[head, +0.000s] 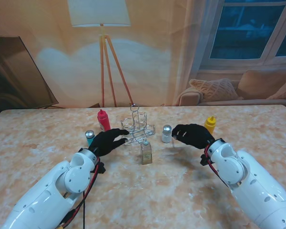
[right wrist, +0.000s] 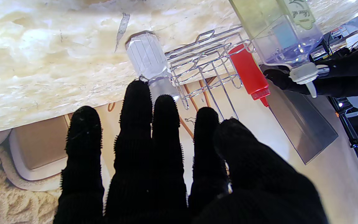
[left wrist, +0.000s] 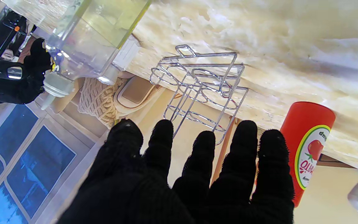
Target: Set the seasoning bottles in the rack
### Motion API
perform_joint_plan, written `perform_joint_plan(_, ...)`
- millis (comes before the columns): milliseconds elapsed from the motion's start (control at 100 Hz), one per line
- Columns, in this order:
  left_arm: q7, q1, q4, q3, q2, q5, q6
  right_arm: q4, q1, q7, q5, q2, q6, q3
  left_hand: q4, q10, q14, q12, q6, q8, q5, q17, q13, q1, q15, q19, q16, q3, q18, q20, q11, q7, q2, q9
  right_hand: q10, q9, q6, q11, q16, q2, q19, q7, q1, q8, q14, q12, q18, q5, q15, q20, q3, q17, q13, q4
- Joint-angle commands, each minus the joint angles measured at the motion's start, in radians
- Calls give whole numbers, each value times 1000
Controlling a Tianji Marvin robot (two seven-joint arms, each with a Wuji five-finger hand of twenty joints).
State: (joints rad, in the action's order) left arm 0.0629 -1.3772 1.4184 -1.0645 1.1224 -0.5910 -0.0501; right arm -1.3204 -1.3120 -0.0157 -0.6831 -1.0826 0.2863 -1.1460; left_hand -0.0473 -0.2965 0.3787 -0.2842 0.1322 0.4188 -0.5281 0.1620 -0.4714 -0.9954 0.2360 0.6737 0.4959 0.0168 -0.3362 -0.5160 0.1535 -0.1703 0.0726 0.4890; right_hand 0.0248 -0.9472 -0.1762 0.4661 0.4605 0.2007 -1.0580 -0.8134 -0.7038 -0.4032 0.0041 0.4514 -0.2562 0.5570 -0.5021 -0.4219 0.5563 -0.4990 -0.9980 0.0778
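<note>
Bottles stand upright all round the wire rack, none yet in it, so the coming move turns on which hand goes for which bottle. Farthest left on the surface, the teal shaker stands just left of the left hand, and the red squeeze bottle just beyond it, farther from me. That hand's fingers are spread, holding nothing, their tips at the rack's left side. In the middle, the square oil bottle stands nearer to me than the rack, between the two hands. Right of the rack, the clear shaker stands with its long axis vertical, directly ahead of the right hand, whose fingers are extended, apart and empty, tips almost at it. The yellow squeeze bottle stands just past that hand, on its right. I judge the left hand is to move, for the square oil bottle.
</note>
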Motion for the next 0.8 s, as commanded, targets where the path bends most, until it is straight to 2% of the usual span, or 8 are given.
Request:
perform_joint_plan(0, -18, -12, 21, -8, -3, -5, -10, -9, -13, 11, -6, -4, 1, 1, 6, -10, 8, -15, 19, 0, 35, -3, 0, -9, 20, -13, 23, 9, 0, -20, 7, 14, -18, 16, -23, -24, -25, 11, 24, 22, -6, -12, -25, 0, -13, 27, -13, 4, -9, -15, -10, 17, -16, 16)
perform_joint_plan(90, -34, -18, 41, -17, -7, -8, -28, -11, -15, 9, -10, -3, 1, 0, 7, -12, 2, -21, 54, -4, 43, 2, -3, -13, 25, -7, 26, 9, 7, -21, 13, 22, -45, 15, -25, -24, -26, 11, 24, 22, -7, -11, -25, 1, -13, 27, -14, 4, -9, -15, -10, 14, -17, 16)
perform_joint_plan(280, -55, -16, 69, -18, -13, -3, -85, -13, -18, 7, -15, -3, 5, -1, 13, -23, -12, -40, 146, -21, 51, 21, -7, 2, 47, 28, 42, 2, 22, -26, 37, 51, -152, 7, -22, -24, -25, 11, 24, 22, -9, -12, -24, 0, -14, 27, -17, 4, -10, -16, -10, 10, -17, 17)
perform_joint_plan(460, -88, 9, 82, 14, -17, 0, -97, -12, -16, 7, -14, -3, 4, -1, 13, -45, -18, -42, 217, -37, 58, 28, 9, 30, 52, 44, 44, 0, 30, -22, 40, 75, -219, -17, -25, -24, -25, 10, 24, 22, -8, -12, -24, 0, -14, 27, -17, 4, -9, -16, -10, 12, -17, 17)
perform_joint_plan(620, -98, 37, 78, 55, -16, 7, -92, -13, -17, 5, -16, -3, 3, -2, 13, -69, -15, -39, 253, -53, 90, 31, 25, 50, 56, 58, 43, -8, 28, -17, 30, 101, -256, -57, -25, -25, -25, 11, 24, 23, -9, -12, -24, 0, -14, 27, -16, 5, -10, -16, -10, 11, -17, 17)
perform_joint_plan(790, -99, 62, 65, 93, -12, 14, -76, -14, -20, 1, -22, -2, 6, -5, 15, -77, -16, -37, 255, -62, 112, 26, 32, 62, 63, 60, 43, -17, 24, -11, 24, 112, -284, -80, -25, -24, -27, 11, 24, 22, -7, -12, -24, 0, -14, 27, -15, 4, -10, -15, -10, 14, -18, 17)
